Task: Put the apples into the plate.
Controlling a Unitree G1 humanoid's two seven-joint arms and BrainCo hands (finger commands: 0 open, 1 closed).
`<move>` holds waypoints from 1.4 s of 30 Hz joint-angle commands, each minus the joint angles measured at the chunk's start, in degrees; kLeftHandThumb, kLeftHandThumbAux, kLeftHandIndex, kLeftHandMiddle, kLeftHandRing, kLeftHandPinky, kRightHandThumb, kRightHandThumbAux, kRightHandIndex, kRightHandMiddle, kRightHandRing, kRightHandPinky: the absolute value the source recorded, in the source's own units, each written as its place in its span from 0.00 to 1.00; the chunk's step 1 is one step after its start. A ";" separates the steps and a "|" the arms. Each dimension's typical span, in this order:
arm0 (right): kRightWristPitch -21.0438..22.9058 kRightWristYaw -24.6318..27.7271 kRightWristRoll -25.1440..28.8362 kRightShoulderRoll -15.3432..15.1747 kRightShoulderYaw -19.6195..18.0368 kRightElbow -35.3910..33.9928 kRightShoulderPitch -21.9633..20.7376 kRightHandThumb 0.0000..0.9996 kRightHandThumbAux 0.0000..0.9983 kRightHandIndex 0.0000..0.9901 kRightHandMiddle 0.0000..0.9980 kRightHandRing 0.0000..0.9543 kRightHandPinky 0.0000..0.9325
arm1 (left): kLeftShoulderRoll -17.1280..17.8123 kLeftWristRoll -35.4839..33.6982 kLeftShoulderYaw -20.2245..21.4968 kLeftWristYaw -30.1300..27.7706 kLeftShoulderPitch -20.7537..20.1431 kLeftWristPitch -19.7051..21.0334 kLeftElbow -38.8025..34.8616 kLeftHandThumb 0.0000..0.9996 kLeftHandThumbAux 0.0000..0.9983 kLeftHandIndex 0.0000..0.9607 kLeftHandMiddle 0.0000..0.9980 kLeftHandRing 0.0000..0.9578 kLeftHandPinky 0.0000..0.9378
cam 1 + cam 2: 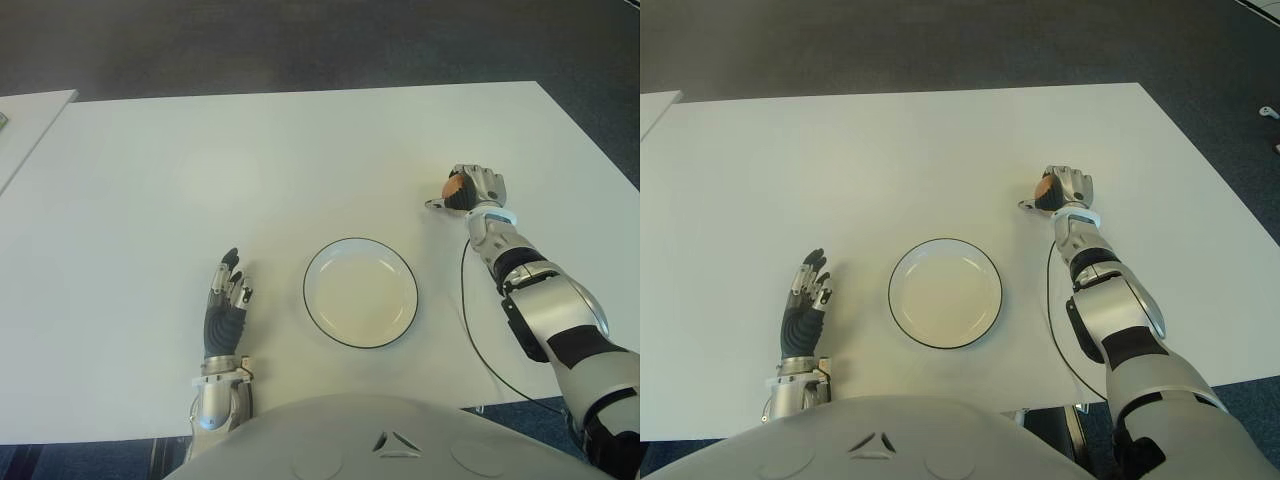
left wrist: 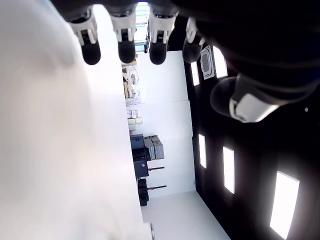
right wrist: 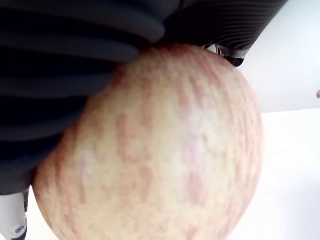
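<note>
Our right hand (image 1: pixel 470 190) grips the apple (image 3: pixel 165 150); a loosened grip during transfer could drop it short of the plate (image 1: pixel 312 300).

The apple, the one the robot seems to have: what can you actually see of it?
The apple is round, with pale yellow skin streaked and flecked with red. The right hand is closed around it, dark fingers wrapped over one side, so only part of it shows in the eye views. It sits over the white table, beyond and to the right of the plate, which holds nothing.
</note>
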 commanded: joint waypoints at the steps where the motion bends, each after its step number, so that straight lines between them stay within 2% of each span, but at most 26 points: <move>1: -2.28 0.60 0.58 -1.29 -0.13 -1.05 -2.97 0.73 0.71 0.45 0.78 0.78 0.60 | -0.03 0.35 -0.01 -0.03 1.61 4.61 6.80 0.05 0.42 0.01 0.00 0.00 0.02; 3: -3.46 0.34 0.43 -1.95 -0.04 -1.48 -3.51 0.73 0.71 0.45 0.79 0.79 0.63 | -0.18 0.52 -0.14 0.09 1.52 4.72 6.76 0.05 0.42 0.01 0.00 0.00 0.01; 9: -6.91 -2.04 0.05 -3.08 0.28 -3.81 -3.46 0.73 0.71 0.45 0.82 0.83 0.80 | -0.34 0.82 -0.63 0.09 1.46 4.57 6.67 0.03 0.40 0.01 0.00 0.00 0.01; 15: -12.56 -6.30 -1.11 -3.38 1.41 -9.82 -0.23 0.73 0.71 0.45 0.84 0.86 0.89 | -0.30 1.23 -1.00 -0.06 1.64 5.43 6.21 0.02 0.39 0.01 0.00 0.00 0.02; 22: -17.78 -6.62 -1.91 -3.64 3.02 -17.24 4.39 0.73 0.71 0.45 0.87 0.89 0.92 | 0.24 1.29 -1.42 -0.95 2.08 5.93 5.80 0.02 0.38 0.00 0.00 0.00 0.03; 27: -19.80 -6.39 -2.69 -3.82 3.69 -21.97 6.87 0.74 0.71 0.45 0.87 0.89 0.91 | 0.57 0.95 -1.72 -1.60 2.18 5.92 5.66 0.01 0.38 0.00 0.00 0.00 0.02; 30: -21.80 -6.47 -4.28 -4.36 4.73 -26.93 8.63 0.74 0.71 0.45 0.87 0.90 0.91 | 0.47 1.17 -1.88 -1.54 1.80 6.03 5.54 0.01 0.38 0.00 0.00 0.00 0.01; 34: -22.47 -5.17 -5.68 -4.18 5.58 -32.96 10.62 0.74 0.71 0.45 0.88 0.90 0.91 | 0.34 1.72 -1.92 -0.82 1.66 5.74 5.61 0.01 0.39 0.00 0.00 0.00 0.01; 38: -21.74 -3.44 -7.46 -2.72 6.62 -42.77 14.39 0.74 0.71 0.45 0.87 0.90 0.90 | 0.42 2.43 -1.77 -0.15 1.89 5.63 5.67 0.01 0.40 0.00 0.00 0.00 0.01; 42: -22.59 -2.01 -8.68 -2.86 7.23 -48.93 17.28 0.74 0.71 0.45 0.87 0.90 0.90 | 0.42 2.28 -1.83 -0.50 1.90 5.76 5.61 0.00 0.41 0.00 0.00 0.00 0.00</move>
